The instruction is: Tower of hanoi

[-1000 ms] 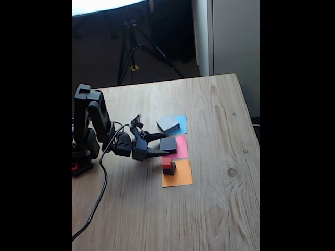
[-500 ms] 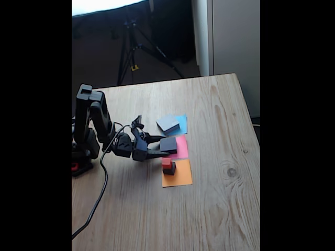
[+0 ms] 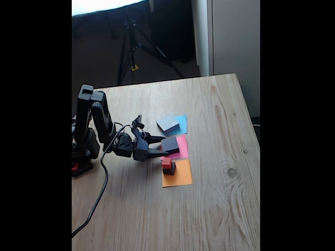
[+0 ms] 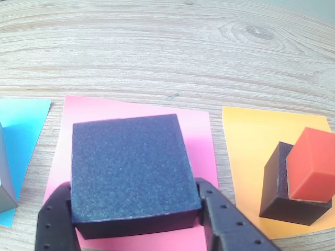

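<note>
In the wrist view the gripper [image 4: 135,219] sits at the bottom of the frame with its two fingers [image 4: 222,222] flanking the middle dark block [image 4: 132,170], which rests on the pink paper square [image 4: 199,130]. The fingers appear to press its left and right sides, though the contact itself is hard to confirm. To the right, the tiny red cube [image 4: 310,163] perches askew on the small dark block [image 4: 277,188] on the orange paper square [image 4: 251,141]. In the fixed view the largest grey block [image 3: 168,123] lies on the blue paper square [image 3: 181,121], above the others. The grip looks low and near the block's close edge, so a lift could tip it. Swinging right risks knocking the off-centre red cube from its perch.
</note>
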`<state>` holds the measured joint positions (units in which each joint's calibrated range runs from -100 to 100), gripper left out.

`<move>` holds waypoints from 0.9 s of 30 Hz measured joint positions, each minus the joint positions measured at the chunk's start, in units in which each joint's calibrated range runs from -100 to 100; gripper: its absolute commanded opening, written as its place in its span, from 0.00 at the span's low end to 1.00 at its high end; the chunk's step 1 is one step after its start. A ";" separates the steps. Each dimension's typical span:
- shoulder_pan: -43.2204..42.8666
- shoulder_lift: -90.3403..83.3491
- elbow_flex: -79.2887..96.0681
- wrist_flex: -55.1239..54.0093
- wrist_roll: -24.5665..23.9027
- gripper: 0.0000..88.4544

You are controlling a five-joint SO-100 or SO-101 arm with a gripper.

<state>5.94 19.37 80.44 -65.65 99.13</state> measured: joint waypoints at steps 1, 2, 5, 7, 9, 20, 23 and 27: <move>0.00 0.00 0.00 0.00 0.00 0.18; 0.00 0.00 0.00 0.00 0.00 0.18; 0.00 0.00 0.00 0.00 0.00 0.17; 0.00 -0.17 0.09 0.00 0.00 0.17; -0.21 -1.45 0.70 0.56 0.00 0.17; -1.34 -23.09 2.17 22.58 0.00 0.16; -1.34 -30.44 0.35 32.59 0.00 0.16; -1.34 -40.44 -7.21 51.40 0.00 0.16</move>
<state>4.59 -21.08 73.23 -14.25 99.13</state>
